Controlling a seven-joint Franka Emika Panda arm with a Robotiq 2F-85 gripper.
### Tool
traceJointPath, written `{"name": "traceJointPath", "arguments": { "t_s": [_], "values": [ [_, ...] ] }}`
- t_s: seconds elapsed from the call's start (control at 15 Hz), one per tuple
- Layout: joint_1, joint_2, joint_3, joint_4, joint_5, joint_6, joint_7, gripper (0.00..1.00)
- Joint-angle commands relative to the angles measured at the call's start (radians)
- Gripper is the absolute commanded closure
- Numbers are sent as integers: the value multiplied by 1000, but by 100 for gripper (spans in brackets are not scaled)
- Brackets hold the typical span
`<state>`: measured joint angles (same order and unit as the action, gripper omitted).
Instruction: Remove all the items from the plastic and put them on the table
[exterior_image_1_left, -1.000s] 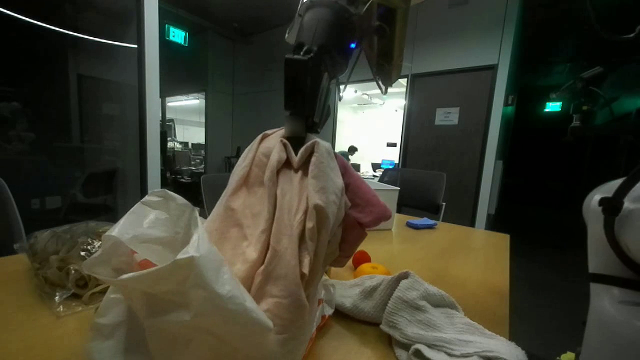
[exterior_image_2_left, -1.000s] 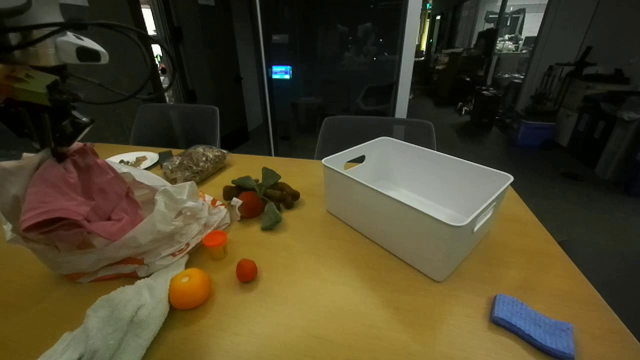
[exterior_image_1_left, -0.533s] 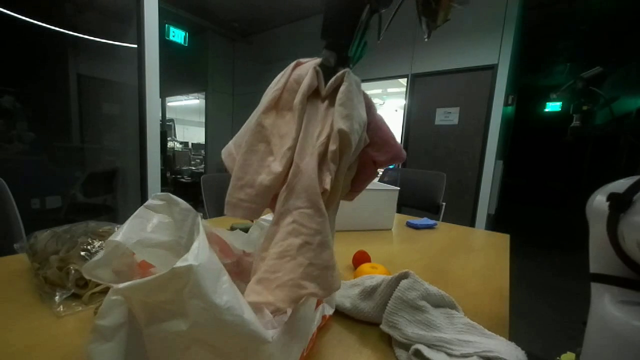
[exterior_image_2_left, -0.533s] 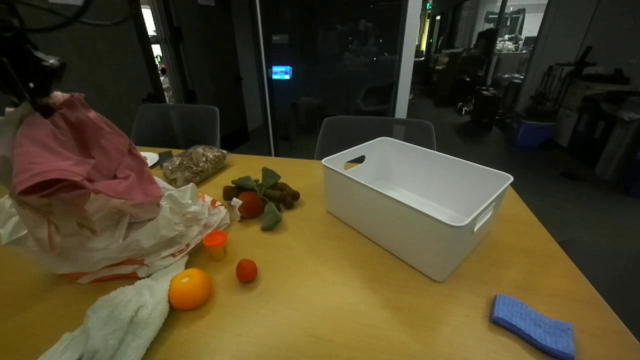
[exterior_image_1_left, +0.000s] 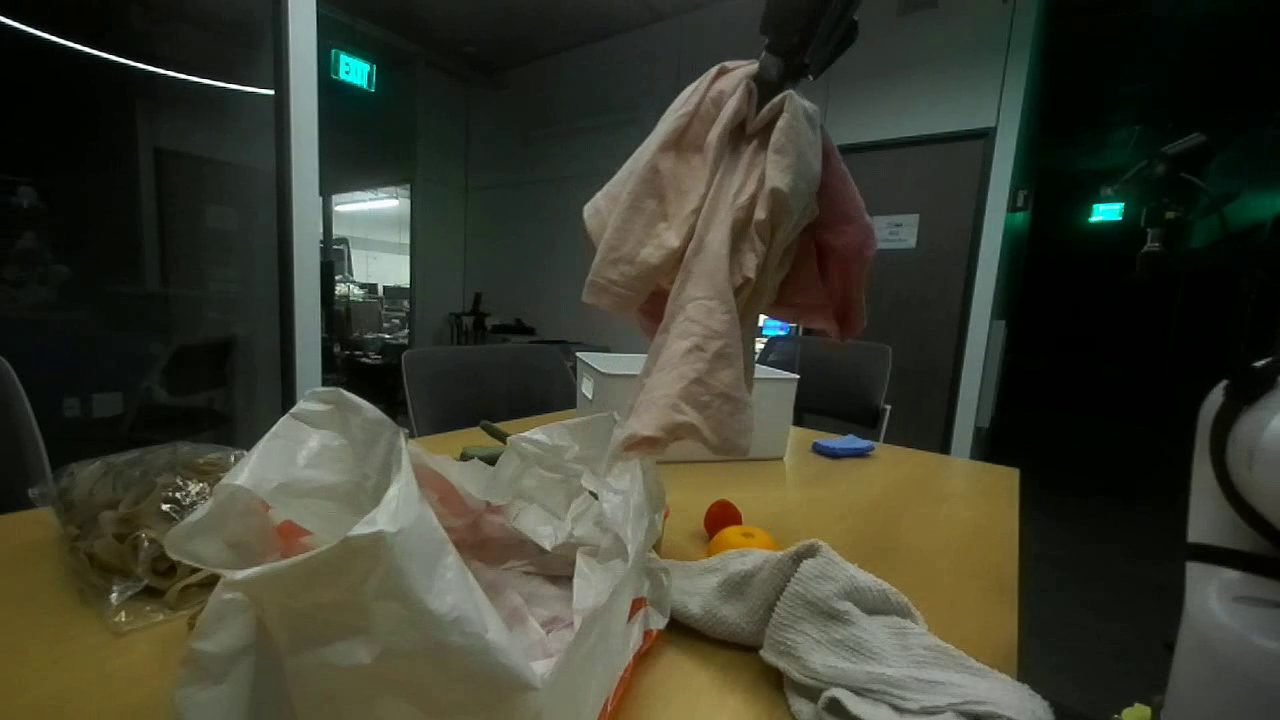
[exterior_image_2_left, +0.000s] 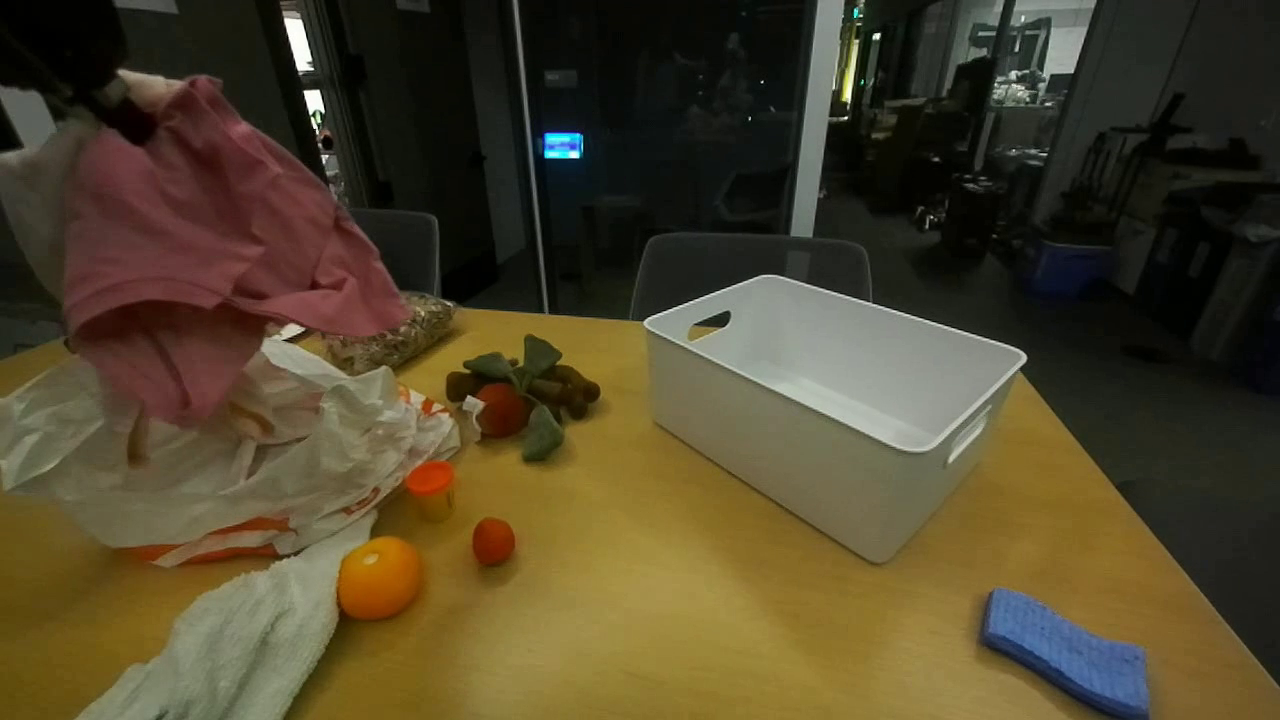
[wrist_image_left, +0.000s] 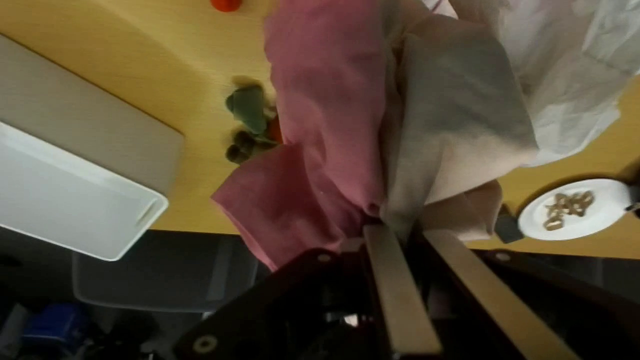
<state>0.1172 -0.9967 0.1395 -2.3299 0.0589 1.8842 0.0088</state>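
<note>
"Holding anything, the gripper (wrist_image_left: 403, 231)?"

"Clamped on the pink garment (exterior_image_1_left: 720, 230), hanging seemingly clear of the white plastic bag (exterior_image_1_left: 390, 600)."

"So that item's out; placing next?"

"Likely: carry it aside, lower it onto the table (exterior_image_2_left: 640, 620), then release."

Held in the tool (exterior_image_2_left: 128, 112) at upper left, a pink cloth (exterior_image_2_left: 225, 235) hangs in front of part of the bag (exterior_image_2_left: 335, 465). On the table (exterior_image_2_left: 700, 630), a pale towel (exterior_image_2_left: 250, 640) lies just beside an orange (exterior_image_2_left: 380, 578), near a red fruit (exterior_image_2_left: 493, 541) and a jar (exterior_image_2_left: 432, 490). Beyond lie a leafy bundle (exterior_image_2_left: 550, 388) and a partly hidden packet (exterior_image_2_left: 400, 342). At right, a white bin (exterior_image_2_left: 770, 445) stands upright; a blue sponge (exterior_image_2_left: 1065, 650) lies nearer the viewer.
</note>
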Motion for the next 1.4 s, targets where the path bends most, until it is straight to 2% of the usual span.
{"name": "traceJointPath", "arguments": {
  "t_s": [0.0, 0.27, 0.47, 0.67, 0.87, 0.93, 1.07, 1.13, 1.2, 1.27, 1.33],
  "values": [
    [-99, -63, -28, -122, -114, 129, 20, 93],
    [-230, -14, -57, -231, -277, 322, 59, 93],
    [-354, 71, -39, -280, -403, 481, 138, 93],
    [-501, 182, 38, -319, -552, 632, 269, 93],
    [-626, 302, 141, -344, -693, 702, 418, 93],
    [-631, 252, 129, -418, -727, 699, 436, 93],
    [-636, 295, 131, -461, -782, 713, 509, 93],
    [-641, 356, 133, -419, -801, 703, 531, 93],
    [-631, 357, 123, -439, -817, 707, 558, 93],
    [-612, 355, 104, -443, -816, 700, 568, 64],
    [-599, 352, 86, -444, -819, 705, 574, 63]
  ]
}}
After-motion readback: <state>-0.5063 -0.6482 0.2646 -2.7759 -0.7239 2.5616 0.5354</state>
